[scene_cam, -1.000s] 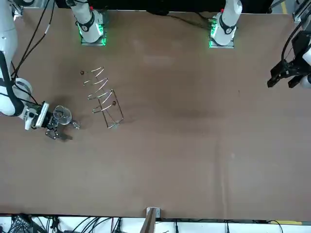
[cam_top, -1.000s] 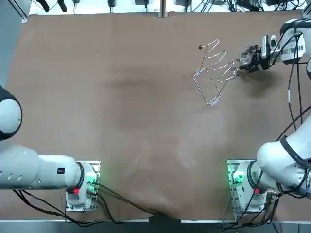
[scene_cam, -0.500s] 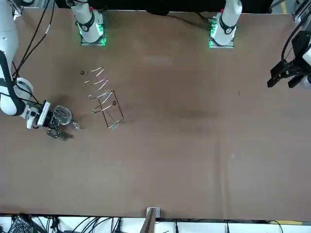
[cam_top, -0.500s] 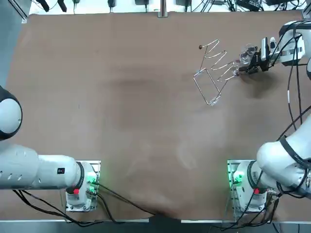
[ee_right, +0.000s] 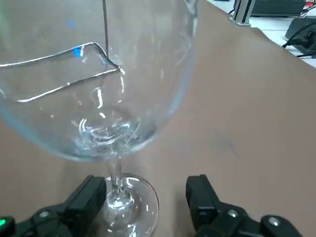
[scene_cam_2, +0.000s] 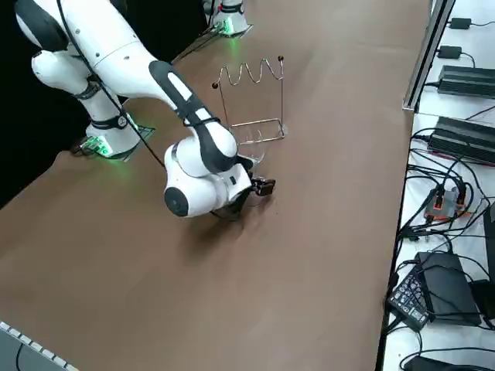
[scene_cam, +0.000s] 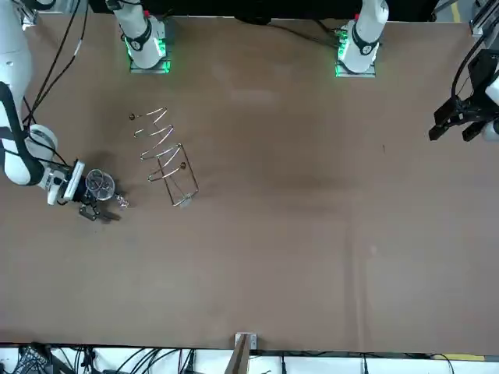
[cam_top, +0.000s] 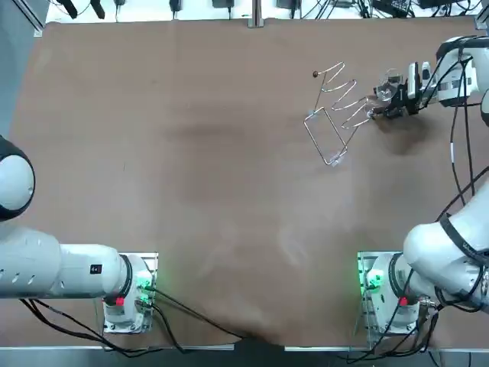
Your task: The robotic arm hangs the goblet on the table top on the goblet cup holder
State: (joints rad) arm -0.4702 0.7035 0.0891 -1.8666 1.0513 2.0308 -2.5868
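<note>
- The goblet [cam_top: 390, 82] stands upright near the right edge of the tabletop [cam_top: 191, 153], in its far half.
- Its bowl is clear and its foot sits low at the tabletop. I cannot tell whether the foot rests on the surface.
- The goblet cup holder [cam_top: 336, 115], a thin wire rack with a wavy top rail over a rectangular base, stands just to the left of the goblet, further from the right edge.
- Nothing hangs on the rack. I cannot tell whether the glass touches its nearest wire end.
- The right gripper [cam_top: 384, 107] reaches in low from the right edge, level with the goblet's stem.
- In the wrist view the pincer [ee_right: 145, 190] is released, with its two fingers [ee_right: 200, 195] spread wide on either side of the stem.
- The stem stands close beside one finger and well clear of the other, so nothing is clamped.
- Part of the rack's wire shows beyond the bowl in that same view.
- From the front camera the goblet's rim [scene_cam: 99, 183] appears as a circle beside the gripper [scene_cam: 100, 209].
</note>
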